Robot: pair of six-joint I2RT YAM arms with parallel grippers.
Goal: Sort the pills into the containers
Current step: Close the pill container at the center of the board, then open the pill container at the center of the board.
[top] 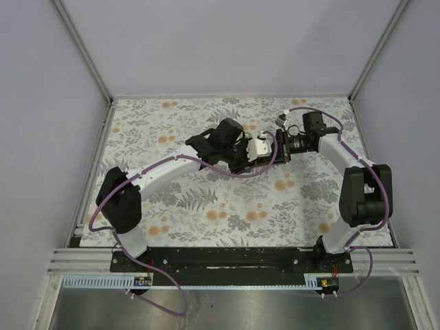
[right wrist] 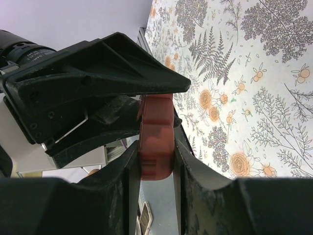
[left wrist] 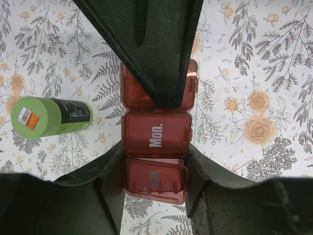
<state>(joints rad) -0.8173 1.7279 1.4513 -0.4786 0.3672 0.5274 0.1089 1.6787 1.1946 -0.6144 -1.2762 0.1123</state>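
Both hands meet over the flower-printed cloth of the worktop (top: 172,124), toward its far edge and right of the middle, and between them is the small dark-red translucent plastic pill box (left wrist: 156,134) with day-labelled compartments. The left hand (left wrist: 154,147) is clenched across the box's width at the "Sun." end, a finger lying against each long side. The right hand (right wrist: 155,147) clamps the opposite end edgewise across its thin depth. The box is lifted clear of the cloth. The "Mon." lid lies flat and shut. A bright green cylindrical bottle (left wrist: 49,116) stands upright on the cloth, apart from the box. No loose pills can be made out.

This looks like the step of steadying the box to get a compartment open. The next move likely calls for one hand to hold firm while the other lets go and catches a lid's lip, without twisting the box.
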